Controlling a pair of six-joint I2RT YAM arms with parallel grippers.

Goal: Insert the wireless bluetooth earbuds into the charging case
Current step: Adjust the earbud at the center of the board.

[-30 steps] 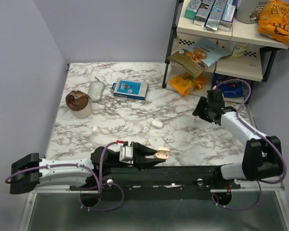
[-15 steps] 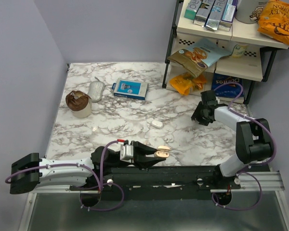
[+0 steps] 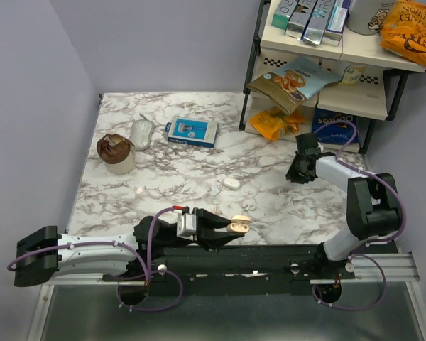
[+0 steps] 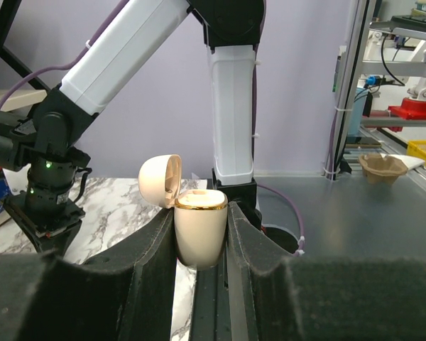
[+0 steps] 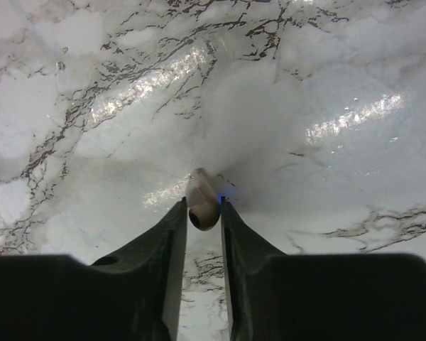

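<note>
My left gripper (image 3: pixel 236 227) is shut on the cream charging case (image 3: pixel 240 226) and holds it upright over the table's near edge. In the left wrist view the case (image 4: pixel 201 234) has a gold rim and its lid (image 4: pixel 160 180) is tipped open to the left, with the gripper (image 4: pixel 201 212) clamping the body. At the right of the table my right gripper (image 3: pixel 299 170) points down at the marble. In the right wrist view it (image 5: pixel 203 207) is closing on one small pale earbud (image 5: pixel 201 190) that lies on the table, between its pads. A second earbud lies on the table near the left gripper.
A small white oval case (image 3: pixel 231 182) lies mid-table. At the back left are a blue box (image 3: pixel 192 131), a silver mouse-shaped object (image 3: pixel 141 133) and a brown-topped cup (image 3: pixel 116 153). A black shelf rack (image 3: pixel 254 64) with snack bags stands at the back right, close behind the right gripper.
The right arm folded and brought its gripper slightly left and down to the table, and its jaws narrowed onto the earbud. The left gripper and the case have not moved.
</note>
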